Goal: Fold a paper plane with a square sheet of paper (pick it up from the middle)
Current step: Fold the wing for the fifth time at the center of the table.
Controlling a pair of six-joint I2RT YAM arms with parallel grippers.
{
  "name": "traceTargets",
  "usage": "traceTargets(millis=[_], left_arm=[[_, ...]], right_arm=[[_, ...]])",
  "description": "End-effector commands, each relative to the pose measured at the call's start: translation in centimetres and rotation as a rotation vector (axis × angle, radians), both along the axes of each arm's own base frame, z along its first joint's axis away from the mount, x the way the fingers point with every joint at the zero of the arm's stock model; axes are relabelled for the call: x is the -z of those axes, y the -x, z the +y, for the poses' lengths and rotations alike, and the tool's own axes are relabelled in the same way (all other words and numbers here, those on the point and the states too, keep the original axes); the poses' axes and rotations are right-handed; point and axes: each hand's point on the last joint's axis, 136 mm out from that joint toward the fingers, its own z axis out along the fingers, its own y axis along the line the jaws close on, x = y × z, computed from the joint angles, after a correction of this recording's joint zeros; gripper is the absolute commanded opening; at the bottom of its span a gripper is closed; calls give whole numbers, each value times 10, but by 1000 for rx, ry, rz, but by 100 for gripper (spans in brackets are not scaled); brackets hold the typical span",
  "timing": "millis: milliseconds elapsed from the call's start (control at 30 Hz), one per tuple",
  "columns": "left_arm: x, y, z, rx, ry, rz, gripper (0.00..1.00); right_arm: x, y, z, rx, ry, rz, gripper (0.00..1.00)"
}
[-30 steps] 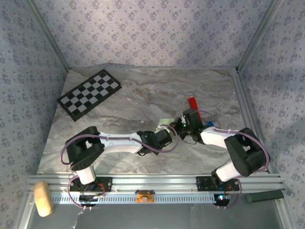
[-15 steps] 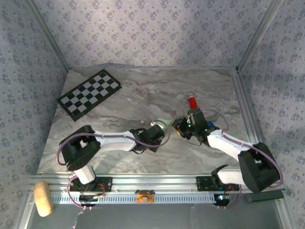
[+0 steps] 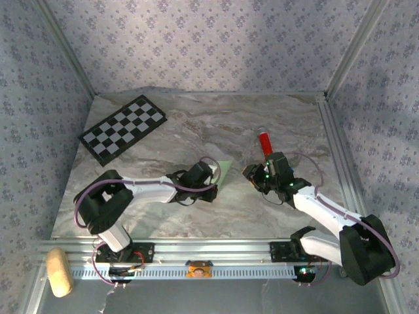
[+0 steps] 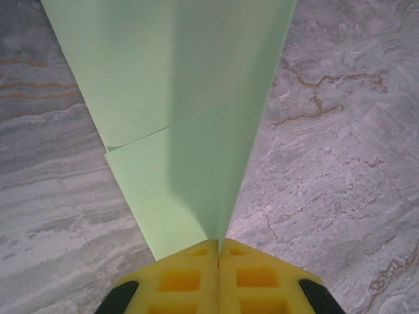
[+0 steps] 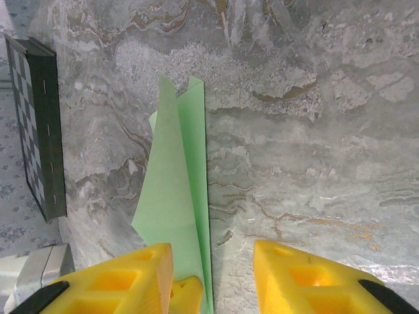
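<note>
The light green sheet of paper (image 4: 177, 98) is folded into a slim pointed paper plane (image 3: 225, 171) near the table's middle. My left gripper (image 4: 218, 245) is shut on its narrow end, and the folded layers fan away from the yellow pads. In the top view the left gripper (image 3: 214, 174) sits just left of the paper. My right gripper (image 3: 249, 173) stands open a little to the right of it, apart from the paper. In the right wrist view the plane (image 5: 173, 176) lies ahead of the left finger (image 5: 131, 281), and the right gripper (image 5: 211, 252) holds nothing.
A red tube (image 3: 264, 140) lies behind the right gripper. A black-and-white checkerboard (image 3: 123, 129) lies at the back left, and the checkerboard (image 5: 39, 131) also shows at the left edge of the right wrist view. A beige block (image 3: 59, 271) rests on the rail at the front left.
The right gripper has opened, let go of the paper and drawn back to the right. The left arm has kept the folded paper roughly where it was.
</note>
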Motion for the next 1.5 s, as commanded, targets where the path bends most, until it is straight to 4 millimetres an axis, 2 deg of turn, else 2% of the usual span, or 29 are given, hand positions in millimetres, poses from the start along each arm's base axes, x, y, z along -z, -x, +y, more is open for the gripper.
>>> traceTargets(millis=[0,400,633,833,1067,1333,1467], left_arm=[[-10,2,-10,9,111,42,0],[3,4,-5,-28,226,171,0],[13,5,-1,-52,224,198,0],[13,2,2,-71,260,207,0],[7,7,-7,-30,394,303,0],[4,8,-15,-4,505,383,0],[3,6,-16,-12,555,408,0]], right_arm=[[1,2,-6,6,27,-16,38],[0,1,-4,-1,24,-30,39],[-3,-2,0,-17,48,-87,39],[-7,-5,7,-40,79,-140,39],[-4,-5,23,-121,86,-163,40],[10,-5,50,-226,33,-115,40],[8,-8,68,-296,-10,-140,38]])
